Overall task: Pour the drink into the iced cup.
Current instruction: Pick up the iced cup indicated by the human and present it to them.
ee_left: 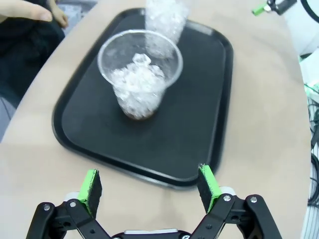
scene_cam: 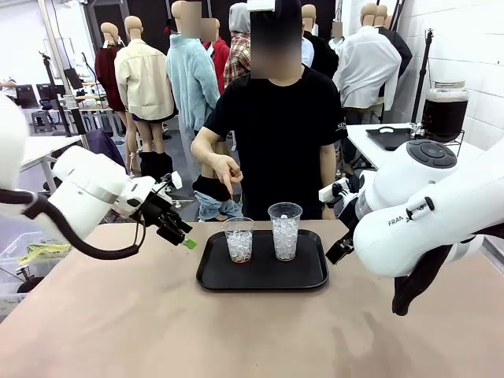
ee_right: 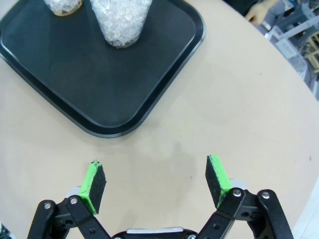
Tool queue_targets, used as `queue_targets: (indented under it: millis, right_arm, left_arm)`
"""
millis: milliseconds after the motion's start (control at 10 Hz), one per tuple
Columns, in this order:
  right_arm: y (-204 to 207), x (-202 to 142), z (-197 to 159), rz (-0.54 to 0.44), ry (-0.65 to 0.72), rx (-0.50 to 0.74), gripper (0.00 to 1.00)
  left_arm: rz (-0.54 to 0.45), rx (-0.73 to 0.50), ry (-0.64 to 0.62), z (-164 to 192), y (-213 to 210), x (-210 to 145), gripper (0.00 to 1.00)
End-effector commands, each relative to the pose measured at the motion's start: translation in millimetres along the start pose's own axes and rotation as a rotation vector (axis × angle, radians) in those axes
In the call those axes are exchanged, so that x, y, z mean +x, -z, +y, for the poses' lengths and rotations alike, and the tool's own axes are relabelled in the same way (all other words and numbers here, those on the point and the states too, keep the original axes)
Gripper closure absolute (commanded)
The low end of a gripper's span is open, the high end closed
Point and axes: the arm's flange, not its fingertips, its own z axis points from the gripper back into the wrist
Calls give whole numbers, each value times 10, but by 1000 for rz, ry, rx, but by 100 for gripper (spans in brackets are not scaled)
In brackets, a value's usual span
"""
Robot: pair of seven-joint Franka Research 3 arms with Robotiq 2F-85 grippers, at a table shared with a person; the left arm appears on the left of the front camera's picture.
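Two clear plastic cups packed with crushed ice stand side by side on the black rectangular tray (scene_cam: 206,272) at the middle of the beige counter (scene_cam: 118,315): the shorter cup (scene_cam: 239,240) toward frame left, the taller cup (scene_cam: 285,231) just beside it toward frame right. The shorter one shows a thin amber trace at its base in my left wrist view. Otherwise the only dark brown drink (scene_cam: 445,114) I can find sits in a large clear glass jar on a side table at the upper right of the front view, well apart from the tray.

My left pincer (scene_cam: 186,236) hangs wide and empty above the counter just left of the tray, aimed at the shorter cup. My right pincer (ee_right: 155,181) is equally wide and empty, over bare counter beside the tray's near corner. The person's hand (scene_cam: 228,169) points a finger down at the shorter cup from the far side.

I judge the pour has not begun; I am at the stage of choosing a target and have nothing to pour from. Next I need a vessel of drink in one pincer, then a slow tilt over the pointed-at cup, lip kept inside its rim so the light cup does not tip.
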Motion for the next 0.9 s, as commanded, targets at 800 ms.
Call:
queue_targets:
  millis: [800]
  right_arm:
    - [2, -2, 3, 0, 0, 1, 0]
  left_arm:
    - [-188, -51, 249, 445, 557, -25, 0]
